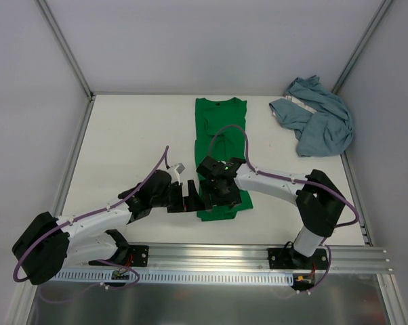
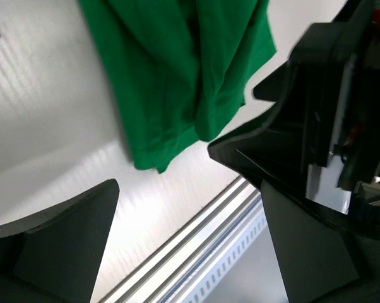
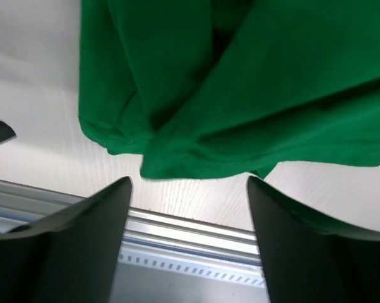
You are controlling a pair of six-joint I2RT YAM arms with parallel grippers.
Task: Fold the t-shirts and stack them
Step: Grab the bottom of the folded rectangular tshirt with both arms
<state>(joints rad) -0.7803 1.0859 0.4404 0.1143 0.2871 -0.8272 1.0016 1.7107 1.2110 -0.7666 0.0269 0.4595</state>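
The green t-shirt [image 1: 221, 128] lies folded into a long narrow strip down the middle of the table, collar at the far end. My right gripper [image 1: 221, 193] hovers over its near end, open and empty; in the right wrist view the hem [image 3: 240, 95] lies just beyond the open gripper [image 3: 189, 183]. My left gripper [image 1: 189, 196] is open and empty just left of the near end; its wrist view shows the shirt's corner [image 2: 177, 69] ahead of the gripper [image 2: 190, 189]. The blue-grey t-shirt [image 1: 316, 122] lies crumpled at the back right.
The white table [image 1: 136, 135] has grey walls at the back and both sides. A metal rail [image 1: 217, 254] runs along the near edge and also shows in the wrist views [image 3: 190, 227]. The right arm's black gripper body [image 2: 341, 95] is close beside my left gripper.
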